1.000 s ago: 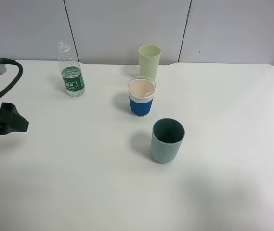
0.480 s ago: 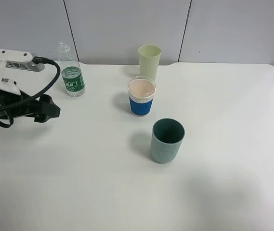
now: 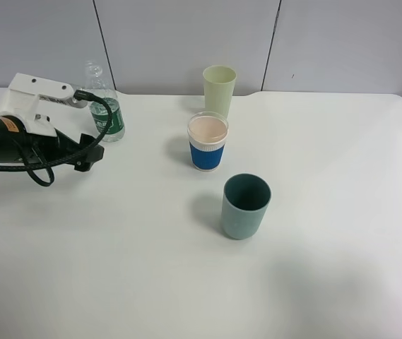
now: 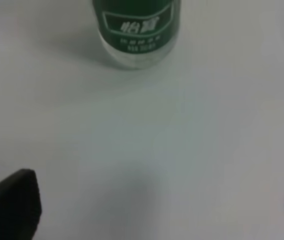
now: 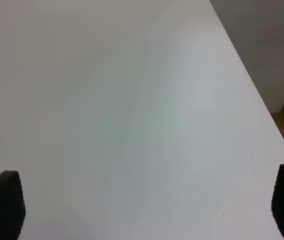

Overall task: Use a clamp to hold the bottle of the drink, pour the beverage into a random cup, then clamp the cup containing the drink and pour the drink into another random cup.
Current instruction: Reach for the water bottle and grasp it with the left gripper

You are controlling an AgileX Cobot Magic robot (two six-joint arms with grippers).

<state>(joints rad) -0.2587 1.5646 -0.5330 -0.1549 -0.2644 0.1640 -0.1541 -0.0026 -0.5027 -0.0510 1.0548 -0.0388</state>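
Note:
A clear bottle with a green label stands uncapped at the back left of the table; it also shows in the left wrist view. My left gripper is open and empty, just in front of the bottle and apart from it; in the left wrist view its fingertips sit wide apart. A blue-sleeved cup holds a pinkish drink. A pale green cup stands behind it, a teal cup in front. My right gripper is open over bare table and is out of the high view.
The white table has its right edge showing in the right wrist view, with floor beyond. A grey panel wall runs behind the table. The left arm's black cable loops beside the bottle.
My left arm has swung in from the left edge toward the bottle, its gripper now just in front of it. The cups and bottle have not moved.

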